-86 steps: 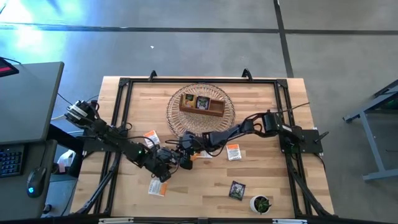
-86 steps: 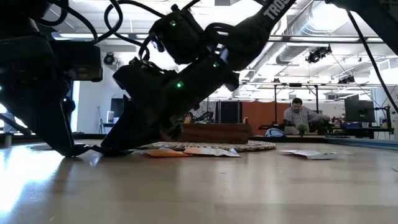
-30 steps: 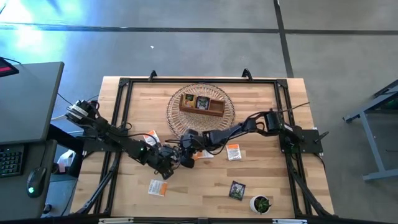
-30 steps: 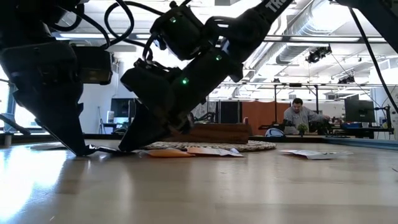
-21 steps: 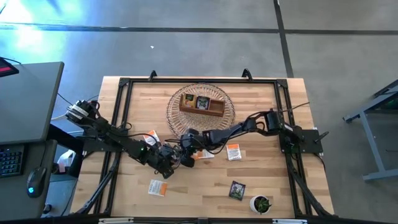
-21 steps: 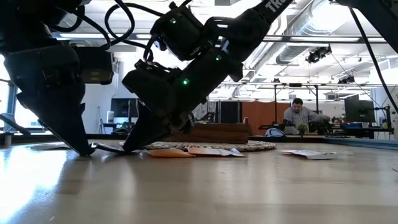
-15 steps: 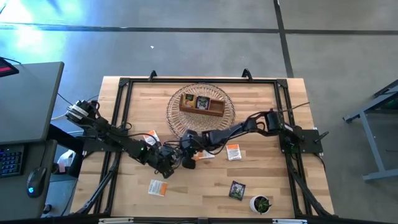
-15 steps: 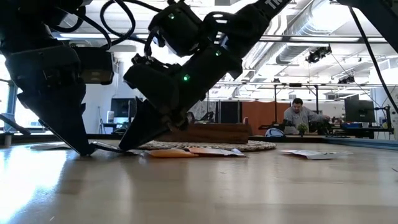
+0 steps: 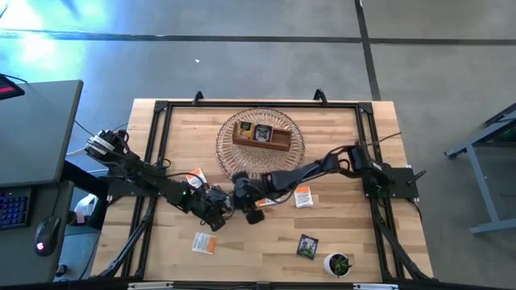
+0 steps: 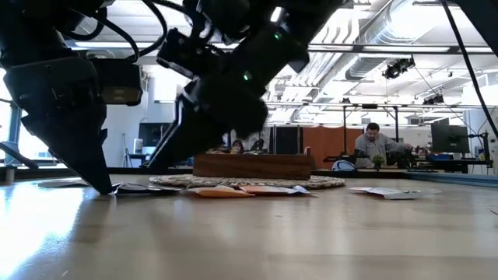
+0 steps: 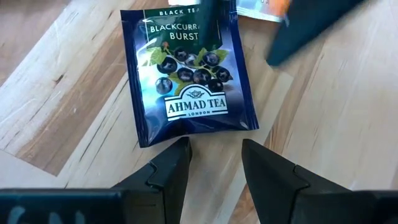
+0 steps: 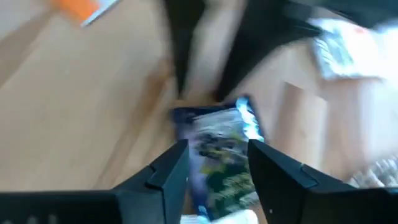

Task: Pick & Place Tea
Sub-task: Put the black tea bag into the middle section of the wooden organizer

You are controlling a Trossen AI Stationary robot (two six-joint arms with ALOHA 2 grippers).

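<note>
We see a dark blue blackcurrant tea sachet (image 11: pixel 188 74) lying flat on the wood near the table's centre. White-and-orange sachets (image 9: pixel 302 196) lie at its 3 and 7 o'clock, a dark sachet (image 9: pixel 306 246) at 4 o'clock.

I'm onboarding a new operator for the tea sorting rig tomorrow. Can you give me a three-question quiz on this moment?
1. True or false: the dark blue blackcurrant sachet lies flat on the table, just ahead of the left gripper.
2. Where does the wooden tray sit?
A. on the round woven mat
B. beside the potted plant
C. on the bare table edge
3. Fill in: both the left gripper and the right gripper have their jaws ____.

Key: 1 true; 2 A; 3 open.
</note>
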